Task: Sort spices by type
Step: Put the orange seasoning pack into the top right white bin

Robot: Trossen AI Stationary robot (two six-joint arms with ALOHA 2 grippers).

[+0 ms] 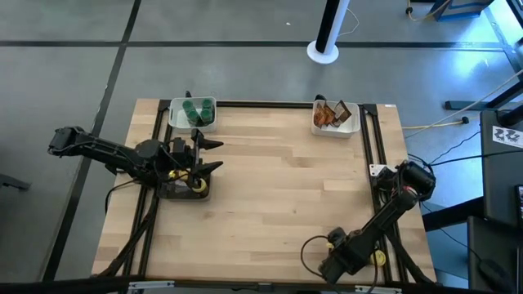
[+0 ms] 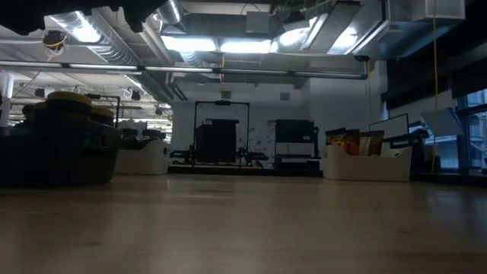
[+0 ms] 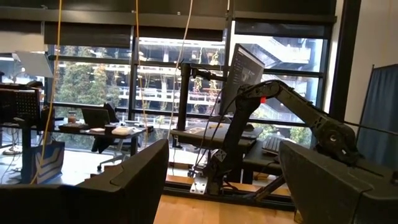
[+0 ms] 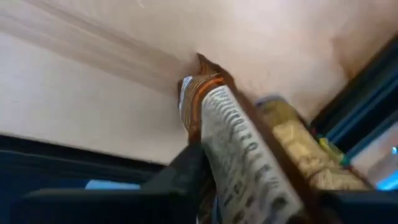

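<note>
Right gripper (image 4: 249, 186) clenched on a brown-orange packet (image 4: 239, 149) at the table's right edge (packet pinched between the dark fingers). Left gripper (image 1: 211, 155) spread wide, empty, beside the dark tray (image 1: 184, 189) of yellow-lidded jars (image 2: 68, 100). Green-lidded jars (image 1: 196, 109) and other packets (image 1: 330, 114) in white trays along the far edge.

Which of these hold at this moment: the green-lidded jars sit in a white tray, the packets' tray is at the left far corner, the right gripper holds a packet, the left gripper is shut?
1. The green-lidded jars sit in a white tray. True.
2. The packets' tray is at the table's left far corner. False: it is at the right far corner.
3. The right gripper is clamped on a packet. True.
4. The left gripper is shut. False: its fingers stand wide apart, above the dark tray.
</note>
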